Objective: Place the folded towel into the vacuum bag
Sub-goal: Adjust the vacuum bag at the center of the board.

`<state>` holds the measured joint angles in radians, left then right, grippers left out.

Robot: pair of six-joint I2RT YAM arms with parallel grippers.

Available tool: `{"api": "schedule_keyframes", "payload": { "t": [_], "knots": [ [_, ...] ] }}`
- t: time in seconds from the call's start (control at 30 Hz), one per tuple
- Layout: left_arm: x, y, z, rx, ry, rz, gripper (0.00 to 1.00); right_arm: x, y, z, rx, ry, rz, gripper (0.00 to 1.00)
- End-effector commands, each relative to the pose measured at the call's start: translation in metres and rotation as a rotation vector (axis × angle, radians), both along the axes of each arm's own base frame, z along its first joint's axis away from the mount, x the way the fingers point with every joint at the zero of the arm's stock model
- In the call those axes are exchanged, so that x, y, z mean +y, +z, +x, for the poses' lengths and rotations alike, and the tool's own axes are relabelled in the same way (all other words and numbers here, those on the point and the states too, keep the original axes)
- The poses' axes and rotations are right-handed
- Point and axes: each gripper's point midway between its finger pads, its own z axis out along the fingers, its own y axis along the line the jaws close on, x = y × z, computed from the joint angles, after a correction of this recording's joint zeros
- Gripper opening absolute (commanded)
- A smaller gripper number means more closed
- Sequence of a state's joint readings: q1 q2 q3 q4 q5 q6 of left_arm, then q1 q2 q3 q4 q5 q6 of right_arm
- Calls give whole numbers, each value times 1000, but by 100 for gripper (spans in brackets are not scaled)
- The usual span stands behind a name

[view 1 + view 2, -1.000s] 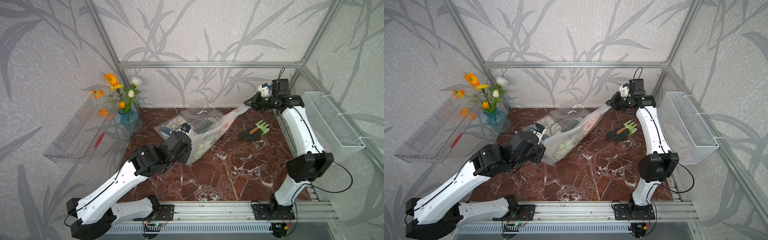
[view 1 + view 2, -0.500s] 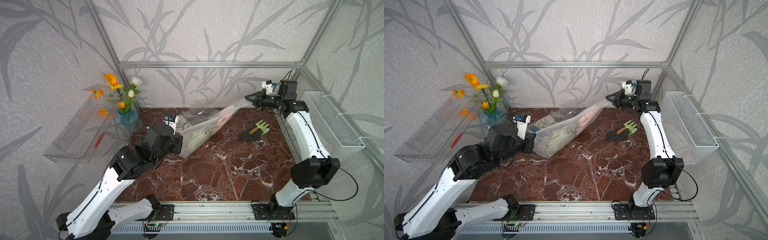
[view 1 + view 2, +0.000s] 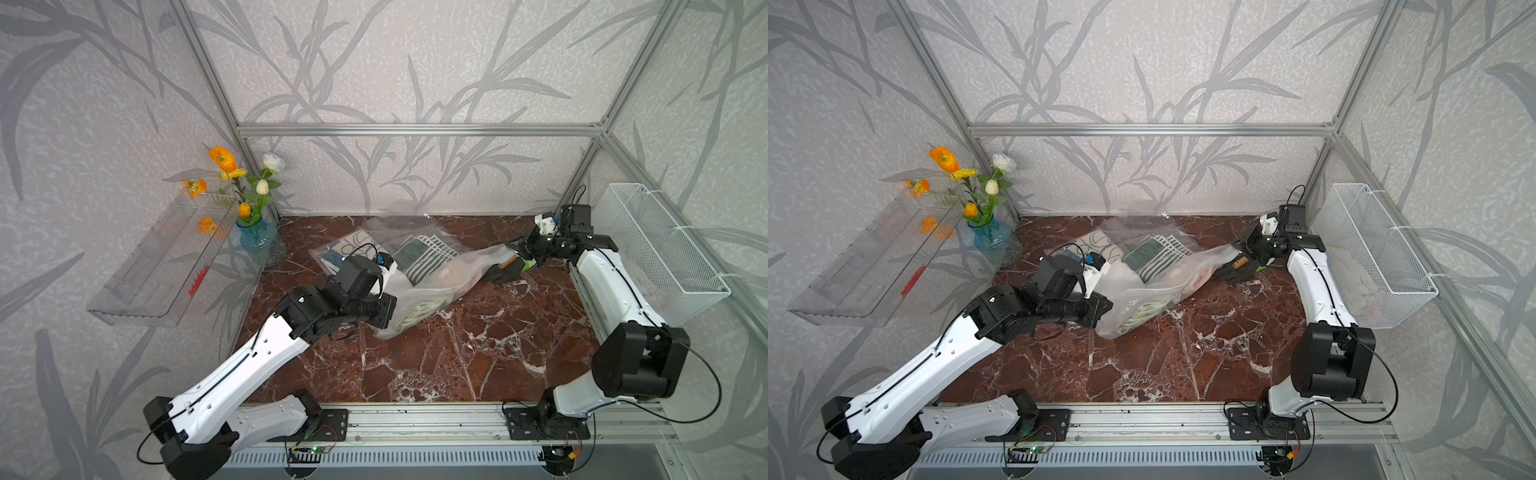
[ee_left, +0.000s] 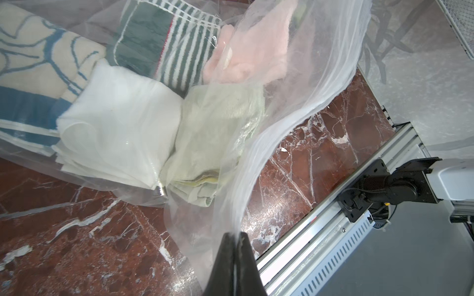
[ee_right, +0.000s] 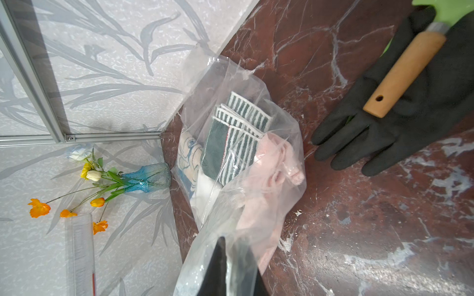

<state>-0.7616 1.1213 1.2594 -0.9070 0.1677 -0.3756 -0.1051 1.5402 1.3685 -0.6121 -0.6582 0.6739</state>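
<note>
The vacuum bag is clear, crinkly plastic and lies slack across the marble table, in both top views. Several folded towels sit inside it: a white one, a pale yellow one, a green striped one, a pink one and a cream one with blue lines. My left gripper is shut on the bag's near edge. My right gripper is shut on the far right end of the bag, raised above the glove.
A black glove with a wooden-handled green tool lies on the table under the right gripper. A blue vase of flowers and a clear shelf are at the left. A white wire basket hangs on the right.
The right gripper has come down from a raised hold but is still well above the glove. The left gripper has moved right and toward the front. The bag, stretched taut before, has gone slack.
</note>
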Motion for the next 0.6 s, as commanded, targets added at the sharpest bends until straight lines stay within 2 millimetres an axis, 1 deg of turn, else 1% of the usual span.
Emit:
{"api": "schedule_keyframes", "payload": {
  "t": [0.0,0.07,0.13,0.17,0.23,0.27,0.3,0.33,0.37,0.4,0.47,0.5,0.57],
  "knots": [
    [-13,-12,4,39,-22,-20,0,-4,-8,-2,-13,-2,-38,1],
    [-15,-14,6,42,-26,-16,0,-5,-18,-5,10,18,-63,1],
    [-19,-18,8,54,-35,-14,2,-7,-27,-7,32,17,-74,3],
    [-21,-20,9,63,-38,-12,5,-8,-31,-7,35,12,-82,4],
    [-23,-23,9,77,-42,-11,15,-10,-34,-10,42,6,-97,6],
    [-24,-23,9,80,-44,-11,21,-12,-34,-11,45,5,-112,8],
    [-23,-22,9,79,-41,-10,25,-14,-31,-13,42,3,-128,12],
    [-23,-21,9,74,-42,-10,27,-16,-26,-13,29,0,-146,16],
    [-22,-18,9,70,-39,-11,31,-19,-20,-15,19,-8,-167,21],
    [-21,-16,10,66,-36,-13,34,-22,-14,-16,9,-18,-195,29],
    [-21,-11,11,59,-30,-19,37,-30,-3,-19,-8,-39,-245,40],
    [-21,-9,13,54,-23,-24,39,-34,3,-21,-21,-43,-276,44],
    [-24,-9,16,58,-12,-42,41,-42,12,-23,-32,-53,-348,49]
  ]
}}
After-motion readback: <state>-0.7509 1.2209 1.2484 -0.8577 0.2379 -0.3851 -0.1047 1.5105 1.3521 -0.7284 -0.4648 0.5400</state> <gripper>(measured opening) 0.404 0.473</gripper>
